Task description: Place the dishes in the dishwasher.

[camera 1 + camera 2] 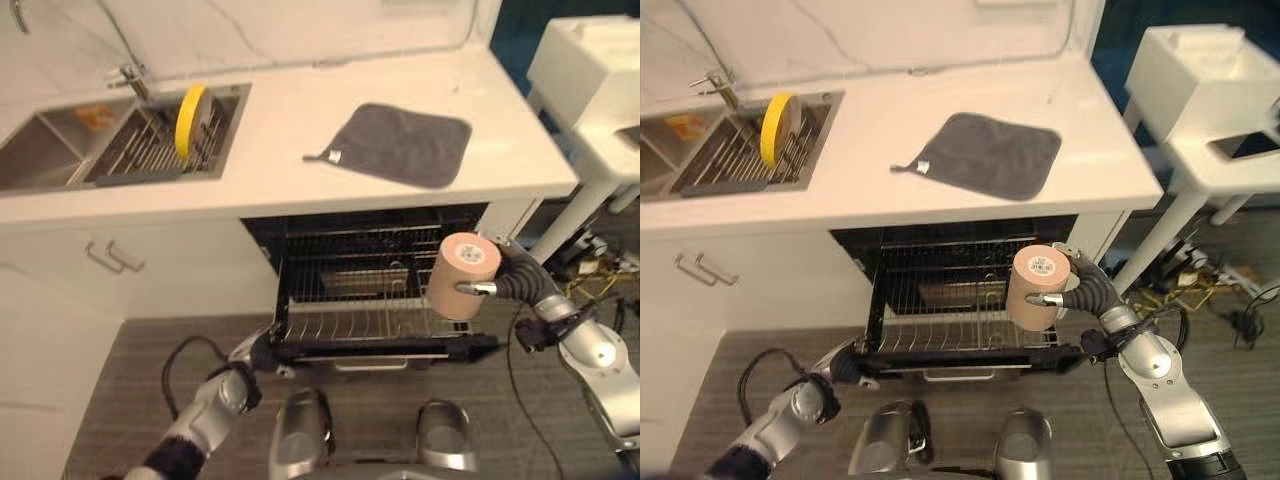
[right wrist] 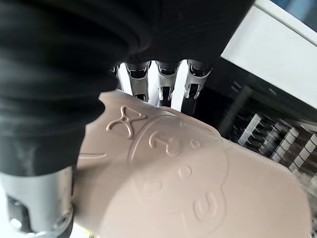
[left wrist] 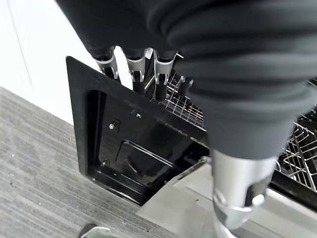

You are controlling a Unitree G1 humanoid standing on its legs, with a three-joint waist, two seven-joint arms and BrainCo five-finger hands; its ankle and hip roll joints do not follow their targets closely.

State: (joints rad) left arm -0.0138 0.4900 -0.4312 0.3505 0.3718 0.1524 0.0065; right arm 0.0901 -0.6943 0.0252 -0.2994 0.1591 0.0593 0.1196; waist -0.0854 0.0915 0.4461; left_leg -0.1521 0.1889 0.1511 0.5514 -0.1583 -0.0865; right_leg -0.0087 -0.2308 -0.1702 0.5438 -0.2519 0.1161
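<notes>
- Left eye view: the right hand (image 1: 503,277) has its fingers and thumb curled round a pink cup (image 1: 461,274), held bottom-up over the right end of the pulled-out rack (image 1: 370,322). The cup hangs above the rack's outer edge, so a release here could, I judge, tip it off the tines onto the floor.
- Right eye view: the dishwasher (image 1: 960,290) is open under the counter (image 1: 880,140). A yellow plate (image 1: 775,128) stands on edge in the sink (image 1: 740,150), well apart from the rack, so it waits for another trip. A grey cloth (image 1: 990,152) lies on the counter.
- Left wrist view: the left hand (image 3: 136,67) reaches over the black door's (image 3: 129,148) edge. Its fingertips are hidden behind it, so I cannot tell its grasp. If it slips, the rack could shift under the cup.
- Right wrist view: the cup's embossed side lies against the palm. The smooth wall could slide if the grasp loosens.
</notes>
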